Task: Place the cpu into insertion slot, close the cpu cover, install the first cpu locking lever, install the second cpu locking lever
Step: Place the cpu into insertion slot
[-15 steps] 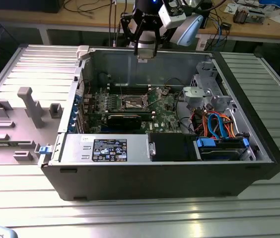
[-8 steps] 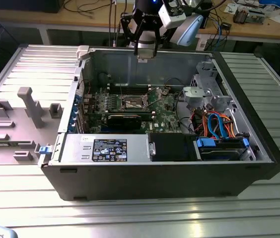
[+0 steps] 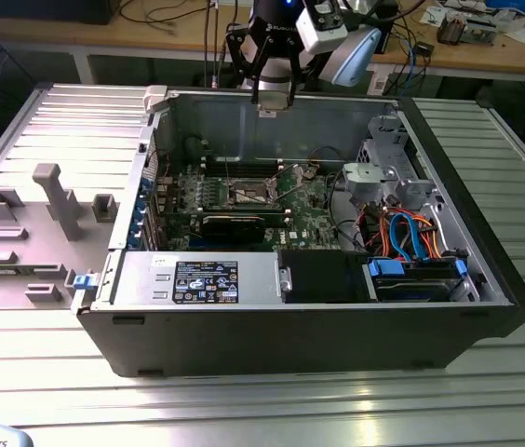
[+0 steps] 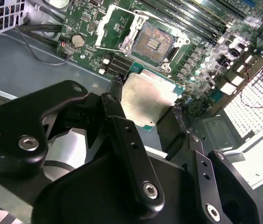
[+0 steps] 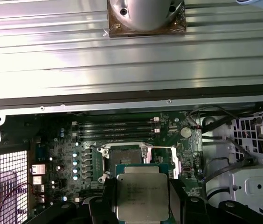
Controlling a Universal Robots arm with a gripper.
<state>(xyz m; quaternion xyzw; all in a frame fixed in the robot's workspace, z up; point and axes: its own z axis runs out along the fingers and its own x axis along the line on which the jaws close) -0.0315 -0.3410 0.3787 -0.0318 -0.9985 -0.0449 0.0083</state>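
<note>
Exterior view: high, well back from insertion slot (image 3: 250, 194), facing down into whole open computer case (image 3: 337, 331). First wrist view: nearer, above slot, facing down on it, cpu (image 5: 141, 191) in foreground before slot. Second wrist view: nearest, oblique, slot beyond cpu. Both wrist views share slot, cpu, motherboard (image 4: 82, 21) around slot; exterior view shares slot, motherboard.

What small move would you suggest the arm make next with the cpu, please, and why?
Probably ease it down toward the insertion slot: the gripper holds the cpu by its edges well above the motherboard, and the slot lies open and empty, its cpu cover flipped open.
</note>
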